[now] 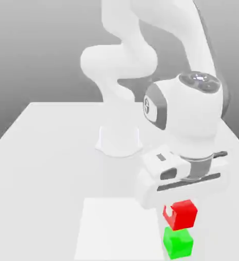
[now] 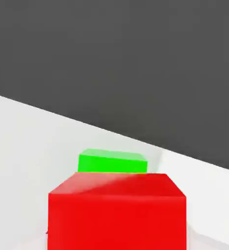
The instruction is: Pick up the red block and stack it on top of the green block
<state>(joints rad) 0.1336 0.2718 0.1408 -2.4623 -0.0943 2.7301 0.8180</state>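
The red block (image 1: 182,214) sits between the fingers of my gripper (image 1: 179,212), which is shut on it; one white fingertip (image 1: 168,211) shows against the block's side facing the exterior view's left. The green block (image 1: 178,242) rests on the table directly under it. The red block's underside is clear above the green block's top, and they do not touch. In the hand view, the red block (image 2: 117,215) is large and close, with the green block (image 2: 112,162) partly hidden behind it.
The white table (image 1: 50,153) carries the arm's round base (image 1: 118,140) at its back middle. A lighter square patch (image 1: 116,229) lies on the table to the exterior view's left of the blocks. The table's edge (image 2: 135,139) runs just past the green block.
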